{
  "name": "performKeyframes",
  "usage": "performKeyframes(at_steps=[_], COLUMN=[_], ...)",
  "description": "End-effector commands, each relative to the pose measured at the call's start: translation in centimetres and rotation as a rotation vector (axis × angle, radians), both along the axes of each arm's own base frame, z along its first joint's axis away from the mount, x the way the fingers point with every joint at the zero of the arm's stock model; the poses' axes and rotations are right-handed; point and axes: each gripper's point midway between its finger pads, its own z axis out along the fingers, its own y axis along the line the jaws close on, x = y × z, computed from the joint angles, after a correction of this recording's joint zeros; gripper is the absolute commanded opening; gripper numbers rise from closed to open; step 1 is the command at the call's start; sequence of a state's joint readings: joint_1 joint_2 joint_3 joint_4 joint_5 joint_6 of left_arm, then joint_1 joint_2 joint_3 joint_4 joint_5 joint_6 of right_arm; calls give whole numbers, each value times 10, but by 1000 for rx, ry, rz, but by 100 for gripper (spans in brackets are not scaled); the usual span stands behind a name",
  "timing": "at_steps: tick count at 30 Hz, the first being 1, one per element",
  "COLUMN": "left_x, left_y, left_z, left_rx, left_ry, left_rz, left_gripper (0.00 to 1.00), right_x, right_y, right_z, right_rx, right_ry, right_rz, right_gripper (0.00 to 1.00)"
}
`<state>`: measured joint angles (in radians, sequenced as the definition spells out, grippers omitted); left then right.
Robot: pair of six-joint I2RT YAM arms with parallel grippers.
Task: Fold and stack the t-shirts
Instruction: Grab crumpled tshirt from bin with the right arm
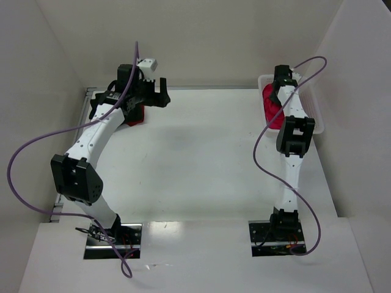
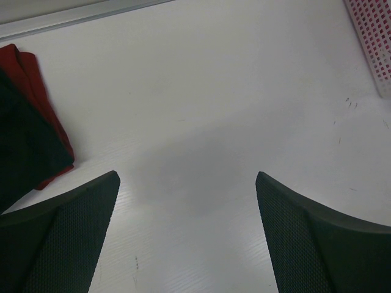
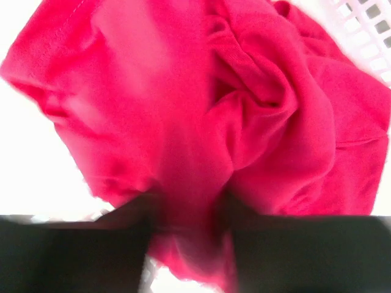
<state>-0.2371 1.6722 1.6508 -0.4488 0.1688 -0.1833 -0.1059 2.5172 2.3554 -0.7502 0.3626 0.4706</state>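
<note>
White walls box in a white table [image 1: 201,165], and most of its middle is bare from where I'm watching. At the far left corner sits the finished part of the job: the black shirt [image 2: 24,140] folded on top of the darker red shirt [image 2: 33,76], whose edge shows along one side. The left gripper [image 2: 187,177] hangs just beside that stack with its fingers spread wide over bare tabletop, gripping nothing. I read that as a hand parked clear of the pile so it doesn't drag a fold loose.

The right arm is stretched to the far right corner, down into the white basket [image 1: 313,110], where the crimson-pink shirt [image 3: 256,122] lies crumpled. On the right wrist camera (blurred, so I'm cautious) the right gripper [image 3: 186,204] looks closed on a bunched ridge of that cloth. My guess is this is the pick that brings the last shirt out for folding.

Room is my concern: the basket wall is close around the wrist, so a lift should go straight up before swinging toward the open centre. Trailing cloth could snag the rim.
</note>
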Motion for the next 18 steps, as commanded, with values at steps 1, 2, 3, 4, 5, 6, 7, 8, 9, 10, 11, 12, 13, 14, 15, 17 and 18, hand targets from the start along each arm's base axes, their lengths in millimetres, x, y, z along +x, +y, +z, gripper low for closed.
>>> performKeyframes(at_steps=[1,2,3,4,5,6,7,8,9,10,11,12,13,14,15,17,18], left_x=[1,-1,-1,-4,-7,-7,-7,-9,-10,-13,-13,-17,-18,-21,-25,-28,-31], left_y=[-4,-4,-3,-4,-4,-6,-7,-7,-8,-10,-10,-12,-11,-13,-13,-14,-17], left_z=[11,15,11,16,15,16,18,19,19,22,22,24,31,34,31,31,27], left_rx=[-16,-19,-16,-23,-30,-34,-41,-48,-53,-68,-68,-82,-86,-95,-98,-96,-103], left_ry=[-29,-38,-29,-38,-33,-32,-40,-37,-36,-41,-41,-38,-59,-70,-65,-70,-57], left_rz=[-9,-9,-9,-17,-13,-21,-29,-25,-33,-39,-39,-44,-45,-56,-64,-81,-98], left_gripper=[100,100,100,100,100,100,100,100,100,100,100,100,100,100,100,100,100], right_x=[7,7,9,9,7,5,6,3,-3,-7,-15,-19,-26,-38,-51,-77,-86], right_y=[-11,-11,-9,-9,-9,-9,-8,-8,-8,-2,6,14,17,29,48,67,73], right_z=[43,54,67,77,101,115,131,146,180,192,222,239,250,274,306,352,371], right_rx=[-20,-22,-17,-18,-22,-32,-29,-41,-54,-67,-72,-83,-83,-75,-71,-51,-40], right_ry=[-103,-121,-148,-165,-204,-222,-258,-278,-337,-346,-401,-426,-440,-479,-544,-641,-686], right_rz=[-37,-38,-31,-30,-30,-22,-16,-7,-1,20,31,54,72,97,148,204,232], right_gripper=[22,17,13,10,5,2,0,0,0,0,0,0,0,0,0,0,0])
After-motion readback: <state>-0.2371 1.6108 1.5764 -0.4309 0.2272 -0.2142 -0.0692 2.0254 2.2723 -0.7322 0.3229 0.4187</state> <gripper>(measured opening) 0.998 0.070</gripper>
